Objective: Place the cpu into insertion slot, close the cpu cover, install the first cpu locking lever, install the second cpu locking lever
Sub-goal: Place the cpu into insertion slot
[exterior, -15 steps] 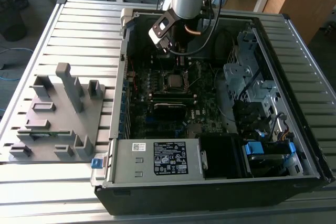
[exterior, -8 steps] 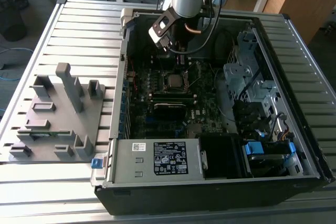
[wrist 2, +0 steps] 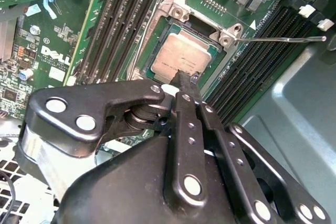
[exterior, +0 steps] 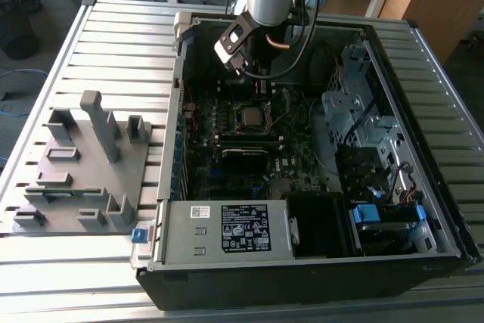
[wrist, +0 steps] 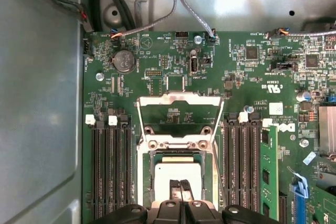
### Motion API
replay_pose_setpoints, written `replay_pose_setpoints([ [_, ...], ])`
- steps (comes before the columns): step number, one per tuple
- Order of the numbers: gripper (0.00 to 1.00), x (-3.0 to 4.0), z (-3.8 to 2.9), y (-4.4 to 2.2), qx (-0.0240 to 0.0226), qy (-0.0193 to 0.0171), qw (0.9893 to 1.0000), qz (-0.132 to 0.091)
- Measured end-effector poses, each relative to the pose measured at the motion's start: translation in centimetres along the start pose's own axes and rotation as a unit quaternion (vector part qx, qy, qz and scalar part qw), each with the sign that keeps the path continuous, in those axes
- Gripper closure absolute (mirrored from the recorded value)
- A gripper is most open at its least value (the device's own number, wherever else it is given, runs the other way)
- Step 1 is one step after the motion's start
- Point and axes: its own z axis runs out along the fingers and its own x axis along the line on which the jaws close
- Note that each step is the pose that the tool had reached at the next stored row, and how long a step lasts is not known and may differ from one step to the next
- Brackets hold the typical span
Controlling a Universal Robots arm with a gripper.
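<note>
Hand point(wrist 2: 187, 80) shut over seated cpu point(wrist 2: 178, 53)

It is pinched closed on nothing, tips just at the cpu's top. The cpu lies in the insertion slot point(wrist: 143, 179), six o'clock from the hand in the exterior view. The cpu cover point(wrist: 178, 97) is open. Pressing down off-centre could tilt the cpu.

In the second wrist view the end effector point(wrist 2: 185, 78) hides one edge of the cpu point(wrist 2: 180, 55), and the first wrist view's border cuts off the insertion slot point(wrist: 143, 178).
</note>
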Motion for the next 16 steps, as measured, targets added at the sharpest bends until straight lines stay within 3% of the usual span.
replay_pose_setpoints([
  [16, 0.9, -0.26, 0.1, -0.44, 0.0, -0.0005, 1.0, 0.0],
])
